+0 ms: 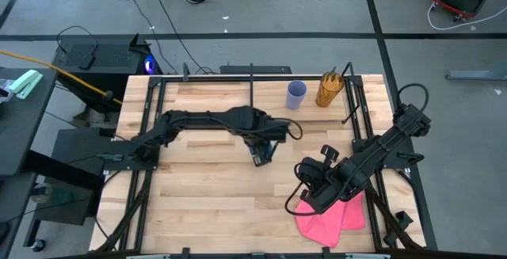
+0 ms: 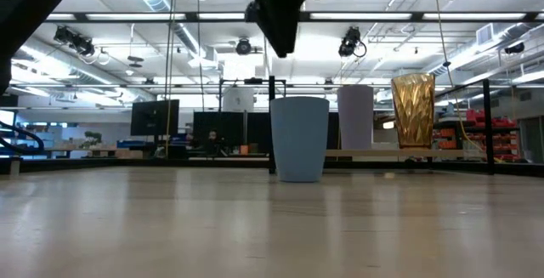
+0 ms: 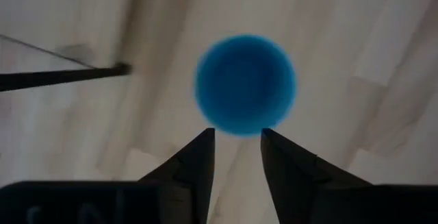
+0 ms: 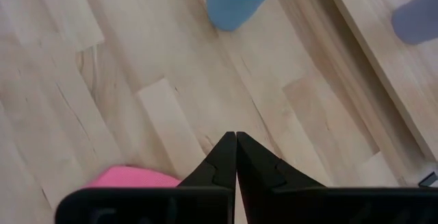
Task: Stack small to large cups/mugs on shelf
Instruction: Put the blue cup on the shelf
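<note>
A short bright blue cup (image 2: 299, 138) stands upright on its base on the wooden table, mid-table. My left gripper (image 3: 236, 142) hangs open straight above it, pointing down at its mouth (image 3: 245, 83) with nothing between the fingers; in the high view the gripper (image 1: 260, 158) covers the cup. A lavender cup (image 1: 295, 94) and a taller amber cup (image 1: 329, 89) stand side by side on the shelf (image 2: 374, 152) along the far edge. My right gripper (image 4: 236, 138) is shut and empty, raised at the near right above the tabletop.
A pink cloth (image 1: 331, 215) lies on the table at the near right, under my right arm. Black frame rails (image 1: 150, 124) run along both sides of the table, and a thin black post (image 2: 272, 125) stands at the shelf's front edge.
</note>
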